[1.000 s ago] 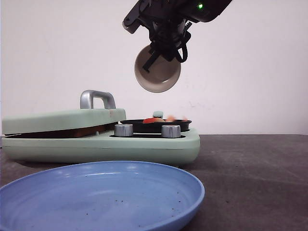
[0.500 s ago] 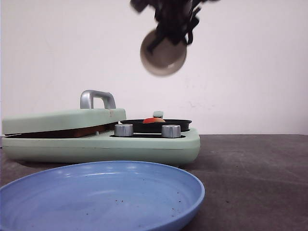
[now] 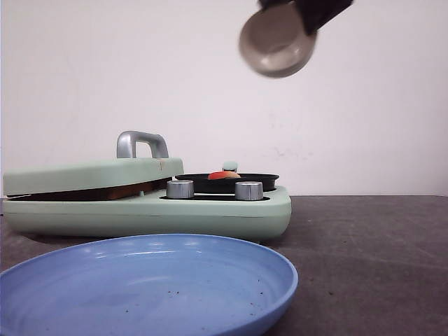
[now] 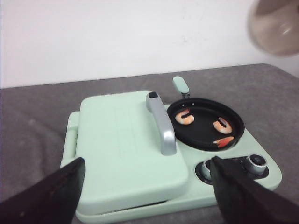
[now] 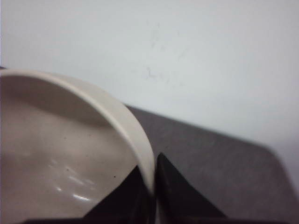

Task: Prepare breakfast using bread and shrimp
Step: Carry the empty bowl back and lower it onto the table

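My right gripper is shut on the rim of the empty beige bowl. It holds the bowl tilted, high above the table, to the right of the black pan. Three shrimp lie in the pan: one at its left, two at its right. In the front view one shrimp shows over the rim. The bread is hidden under the closed green lid; only a brown strip shows in the gap. My left gripper is open and empty above the lid.
The green breakfast maker has a silver lid handle and two silver knobs in front of the pan. A large empty blue plate sits at the table's front. A white wall stands behind.
My right gripper has carried the bowl up and to the right, away from above the pan. The shrimp have come to rest in the pan.
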Motion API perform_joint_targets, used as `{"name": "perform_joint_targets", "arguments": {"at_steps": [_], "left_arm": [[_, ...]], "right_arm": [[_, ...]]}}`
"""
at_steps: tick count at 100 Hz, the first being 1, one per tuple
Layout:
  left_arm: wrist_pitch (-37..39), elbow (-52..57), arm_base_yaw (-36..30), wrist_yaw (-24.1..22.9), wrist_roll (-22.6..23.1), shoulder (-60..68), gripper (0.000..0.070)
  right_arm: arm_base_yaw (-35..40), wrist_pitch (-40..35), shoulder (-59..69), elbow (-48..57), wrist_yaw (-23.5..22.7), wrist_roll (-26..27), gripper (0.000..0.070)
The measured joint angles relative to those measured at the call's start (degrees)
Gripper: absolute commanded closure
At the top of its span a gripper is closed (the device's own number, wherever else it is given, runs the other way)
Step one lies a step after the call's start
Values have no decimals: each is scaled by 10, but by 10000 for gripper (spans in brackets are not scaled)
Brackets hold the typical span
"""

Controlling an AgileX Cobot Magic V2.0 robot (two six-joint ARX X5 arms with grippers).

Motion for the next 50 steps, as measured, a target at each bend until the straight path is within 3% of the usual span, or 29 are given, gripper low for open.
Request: {"name": "perform_joint_targets", "arguments": {"at_steps": [33, 50], "left_arm": [[-25, 0, 0, 0, -2, 0, 231], [-27, 0, 0, 0, -2, 0, 230]], "right_arm": [[-159, -213, -54, 0, -299, 160, 696], [-218, -278, -43, 0, -388, 178, 696]]}}
